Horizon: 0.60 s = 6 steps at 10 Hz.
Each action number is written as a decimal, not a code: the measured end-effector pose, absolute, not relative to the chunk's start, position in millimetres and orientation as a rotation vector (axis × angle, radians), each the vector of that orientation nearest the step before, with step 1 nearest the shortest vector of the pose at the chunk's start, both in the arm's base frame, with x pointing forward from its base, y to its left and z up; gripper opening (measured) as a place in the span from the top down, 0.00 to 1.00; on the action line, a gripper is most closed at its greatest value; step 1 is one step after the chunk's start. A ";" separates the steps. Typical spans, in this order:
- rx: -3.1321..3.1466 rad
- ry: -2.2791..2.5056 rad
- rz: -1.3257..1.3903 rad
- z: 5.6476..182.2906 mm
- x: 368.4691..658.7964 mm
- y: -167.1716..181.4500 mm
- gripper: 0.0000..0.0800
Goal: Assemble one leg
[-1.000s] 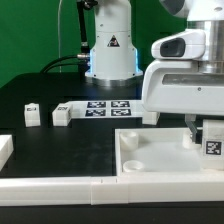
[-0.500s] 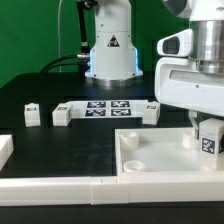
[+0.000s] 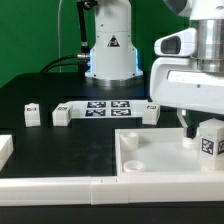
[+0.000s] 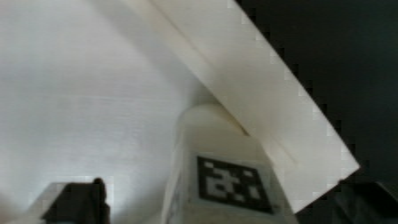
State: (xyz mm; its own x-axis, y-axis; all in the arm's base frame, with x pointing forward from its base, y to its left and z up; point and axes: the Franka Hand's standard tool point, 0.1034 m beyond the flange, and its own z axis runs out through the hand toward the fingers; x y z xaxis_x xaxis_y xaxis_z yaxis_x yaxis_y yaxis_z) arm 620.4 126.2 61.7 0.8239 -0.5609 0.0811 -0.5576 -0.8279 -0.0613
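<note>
Gripper is open around the leg (tag outward) above the white panel; apparently already in its socket, so screwing it in remains.

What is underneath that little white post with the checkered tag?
The small white plastic post stands over the large white square panel. Its foot and any socket below are hidden. The tool is open around it.

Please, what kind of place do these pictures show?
Probably a robotics laboratory bench. A black table carries a marker board with printed tags, a green backdrop stands behind it, and the arm's gripper is open around a tagged white leg over a white panel.
</note>
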 end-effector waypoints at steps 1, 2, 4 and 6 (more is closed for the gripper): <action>-3.024 0.723 -0.148 62.4 621.1 125.2 0.19; -3.082 0.494 -0.146 62.5 621.0 124.8 0.19; -3.164 -0.036 -0.149 61.7 620.2 125.7 0.19; -3.166 -0.435 -0.127 61.3 618.8 125.4 0.19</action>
State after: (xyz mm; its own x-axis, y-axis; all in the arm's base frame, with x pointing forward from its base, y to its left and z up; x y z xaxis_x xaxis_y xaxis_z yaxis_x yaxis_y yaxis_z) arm 618.8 125.4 61.3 0.9598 0.2716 0.0709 0.2671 -0.9614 0.0666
